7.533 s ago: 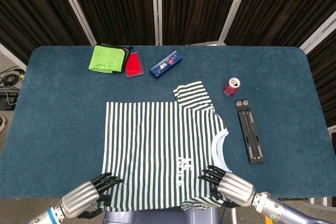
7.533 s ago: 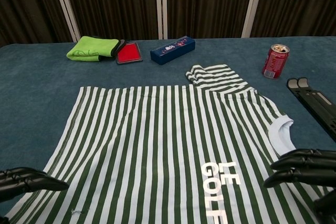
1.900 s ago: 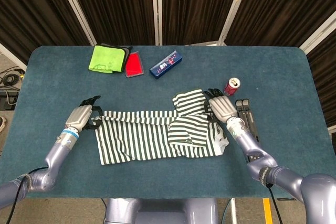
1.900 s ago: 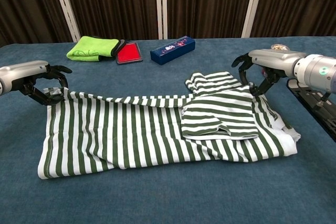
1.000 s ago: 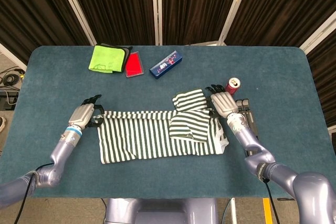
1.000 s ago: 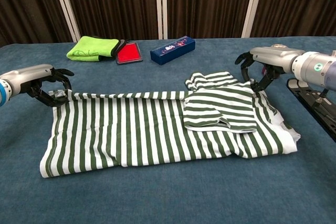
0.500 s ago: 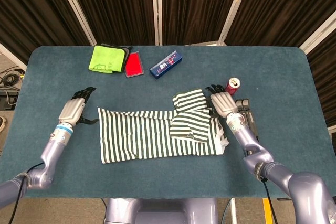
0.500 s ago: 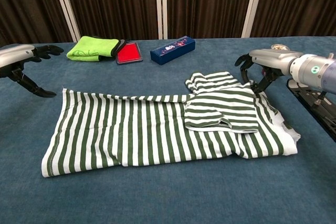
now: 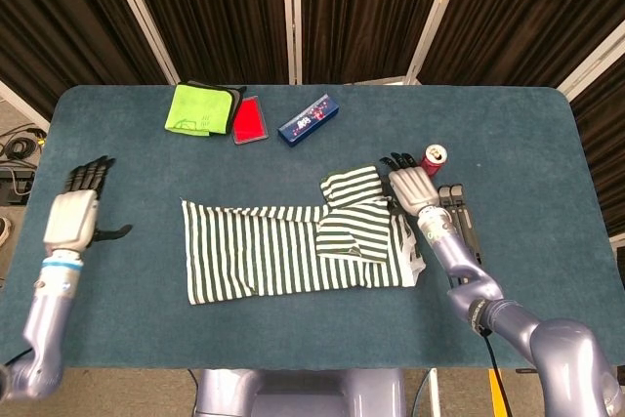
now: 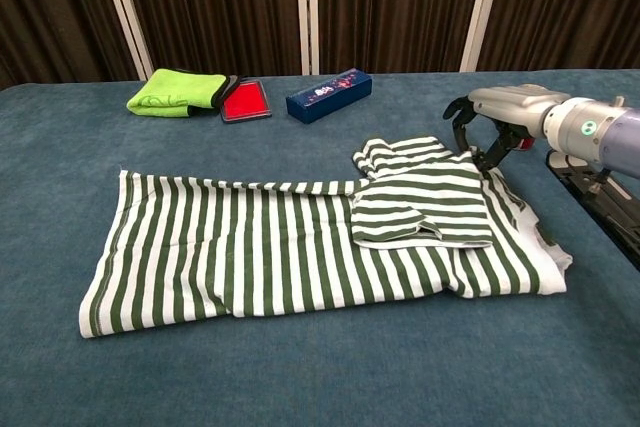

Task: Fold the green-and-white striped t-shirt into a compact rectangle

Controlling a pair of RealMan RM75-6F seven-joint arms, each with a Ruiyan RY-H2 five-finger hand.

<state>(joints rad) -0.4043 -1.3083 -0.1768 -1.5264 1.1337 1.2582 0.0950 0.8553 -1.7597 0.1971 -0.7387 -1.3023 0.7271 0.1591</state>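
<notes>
The green-and-white striped t-shirt [image 9: 259, 253] [image 10: 270, 247] lies flat on the table as a long band, folded in half. One sleeve [image 9: 354, 231] [image 10: 420, 209] is laid over its right part. My right hand [image 9: 411, 186] [image 10: 497, 107] pinches the shirt's far right corner, fingers arched down with their tips on the fabric edge; no cloth is lifted. In the head view my left hand [image 9: 72, 214] is well off to the left of the shirt, fingers spread and holding nothing. The chest view does not show it.
A lime green cloth [image 9: 202, 108] [image 10: 175, 92], a red case [image 9: 250, 120] and a blue box [image 9: 309, 119] [image 10: 328, 94] lie along the far side. A red can [image 9: 432, 159] and a black folding stand [image 9: 463, 236] sit just right of my right hand.
My left hand let go of the shirt's left corner and drew far out to the left. The right hand shifted slightly at the right corner. The shirt has settled flat.
</notes>
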